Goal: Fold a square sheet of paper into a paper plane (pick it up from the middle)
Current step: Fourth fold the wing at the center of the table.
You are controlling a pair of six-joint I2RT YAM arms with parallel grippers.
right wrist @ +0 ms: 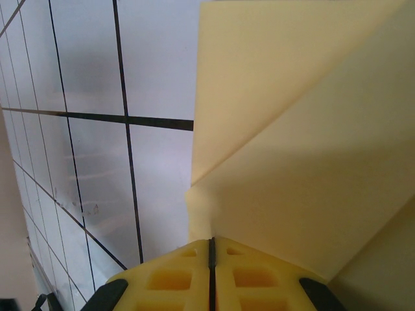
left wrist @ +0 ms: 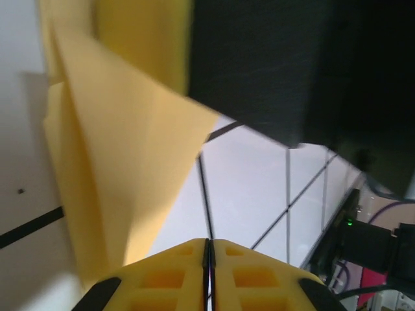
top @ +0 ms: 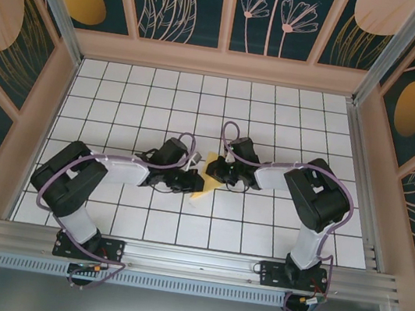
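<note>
The square sheet of paper (top: 205, 180) lies folded into a pale-yellow wedge on the white grid table, between my two grippers. My left gripper (top: 190, 183) is at its left edge, shut with nothing between its jaws. In the left wrist view the paper (left wrist: 117, 149) rises as a creased flap to the left of the shut gripper (left wrist: 209, 241), and the right gripper's black body (left wrist: 279, 65) hangs over it. My right gripper (top: 212, 174) is on the paper's right side. In the right wrist view the gripper (right wrist: 211, 240) is shut, tips touching the layered paper (right wrist: 292, 129), which is slightly crumpled there.
The tiled table (top: 161, 101) stretches behind and to both sides of the arms. Wooden-framed patterned walls (top: 50, 99) close in the left, right and far sides. An aluminium rail (top: 191, 259) with the arm bases runs along the near edge.
</note>
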